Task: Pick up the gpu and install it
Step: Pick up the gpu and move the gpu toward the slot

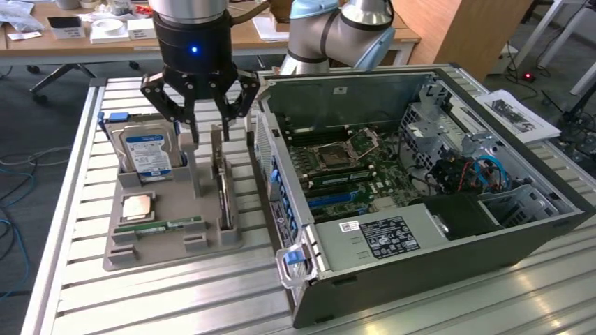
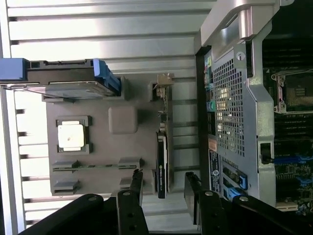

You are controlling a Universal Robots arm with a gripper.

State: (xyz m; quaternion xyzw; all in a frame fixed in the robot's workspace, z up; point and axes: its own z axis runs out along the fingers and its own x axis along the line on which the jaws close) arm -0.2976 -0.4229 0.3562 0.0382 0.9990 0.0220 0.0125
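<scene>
The gripper (image 2: 163,174) hangs over the grey holder (image 1: 153,255), fingers wide and gripping nothing, one on each side of the gpu (image 1: 225,195). The gpu stands on edge in the holder's slot, at 9 o'clock from the open computer case (image 1: 437,269) in the exterior view

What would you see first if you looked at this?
Probably the big open computer case on the exterior view's right, with its green board showing inside. Next, the black gripper hanging open over the gpu, which stands on edge in a grey tray beside the case, near a blue-labelled hard drive.
</scene>
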